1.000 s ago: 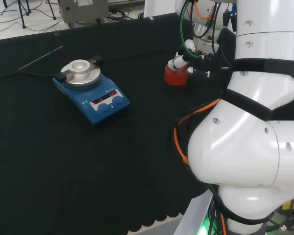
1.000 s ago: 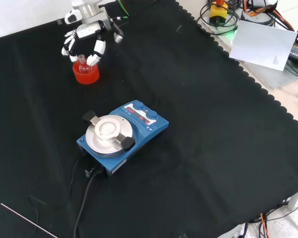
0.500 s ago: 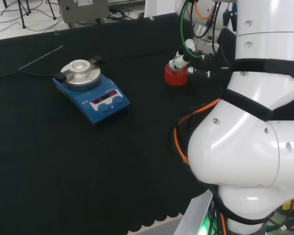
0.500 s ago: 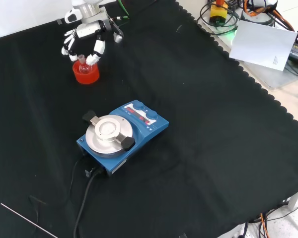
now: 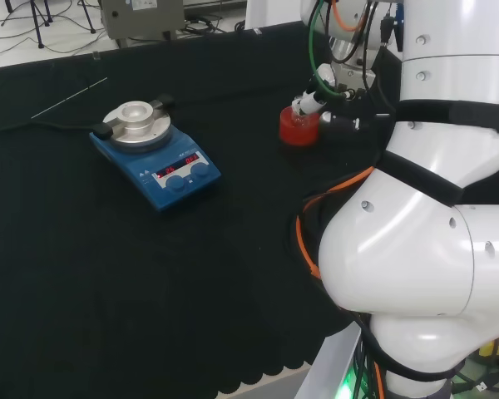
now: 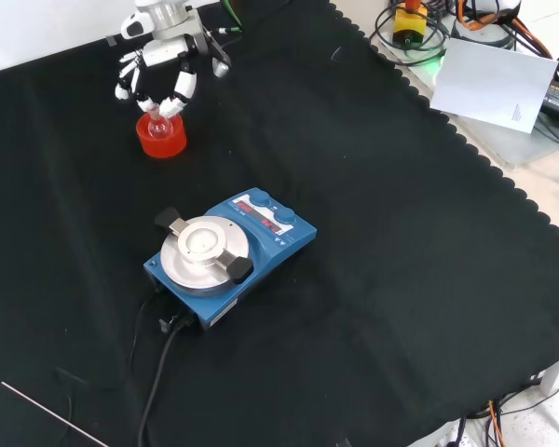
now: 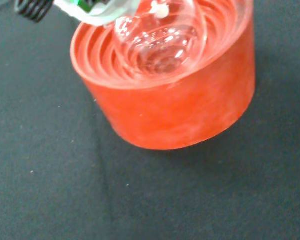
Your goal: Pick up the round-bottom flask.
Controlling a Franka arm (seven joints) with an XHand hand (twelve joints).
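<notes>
Lifting Hand at Flask Neck

Hand (image 6: 160, 74): fingers curled, pinching the neck of the round-bottom flask (image 6: 156, 122); risen slightly from a second ago. Flask bulb in the red ribbed stand (image 7: 167, 85); liftoff apparently beginning. Blue stirrer plate (image 6: 225, 256): well apart.

A blue stirrer box (image 6: 229, 255) with a round silver top sits near the middle of the bench (image 6: 401, 242), which has a black cloth over it. A black cord (image 6: 154, 382) runs from the box toward the near edge in the front view. A thin metal rod (image 5: 69, 97) lies far off on the cloth in the head view. A white sheet of paper (image 6: 497, 84) lies past the cloth's right edge in the front view.
</notes>
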